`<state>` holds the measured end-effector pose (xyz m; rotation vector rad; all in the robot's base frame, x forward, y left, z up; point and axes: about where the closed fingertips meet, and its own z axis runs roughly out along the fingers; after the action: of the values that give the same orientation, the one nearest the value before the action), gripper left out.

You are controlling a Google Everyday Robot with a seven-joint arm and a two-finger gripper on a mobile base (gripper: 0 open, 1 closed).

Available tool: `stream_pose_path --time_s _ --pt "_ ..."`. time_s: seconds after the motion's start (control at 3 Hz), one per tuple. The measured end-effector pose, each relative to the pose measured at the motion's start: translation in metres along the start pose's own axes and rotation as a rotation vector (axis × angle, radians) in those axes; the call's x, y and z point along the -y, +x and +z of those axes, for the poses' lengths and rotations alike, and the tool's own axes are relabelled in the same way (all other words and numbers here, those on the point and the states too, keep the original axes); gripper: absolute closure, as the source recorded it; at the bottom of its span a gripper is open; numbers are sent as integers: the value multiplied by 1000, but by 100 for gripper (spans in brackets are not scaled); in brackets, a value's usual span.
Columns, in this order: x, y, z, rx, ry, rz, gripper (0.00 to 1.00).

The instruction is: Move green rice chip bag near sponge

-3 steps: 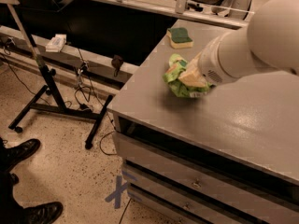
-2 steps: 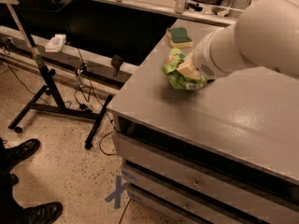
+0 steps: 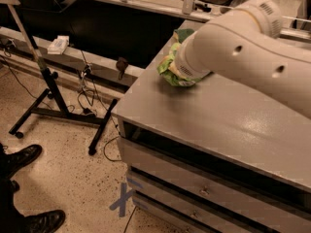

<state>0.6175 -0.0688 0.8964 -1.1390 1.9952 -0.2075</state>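
Sponge sitting on the table's far left part, gripper (image 3: 178, 73) holding the bag just above the table.
Crinkly light-green rice chip bag (image 3: 166, 68) is held just above the grey flat-topped table (image 3: 218, 123); the small green-topped sponge (image 3: 183, 34) is sitting just behind it. A black metal stand (image 3: 48, 84) is standing on the floor to the left.

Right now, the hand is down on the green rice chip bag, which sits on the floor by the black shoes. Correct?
Not quite. The camera view shows the green rice chip bag held over the grey table, not the floor. The hand is holding it.
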Motion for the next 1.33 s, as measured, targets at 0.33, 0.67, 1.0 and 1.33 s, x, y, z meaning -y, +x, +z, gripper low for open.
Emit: stream_pose_path --time_s 0.33,0.67,1.0,1.33 --pt "17 5 18 -57 71 -17 100" --pt "33 11 27 -100 103 -38 83" --pt "40 17 28 -118 94 -60 60" --pt "39 23 22 -121 73 -90 36"
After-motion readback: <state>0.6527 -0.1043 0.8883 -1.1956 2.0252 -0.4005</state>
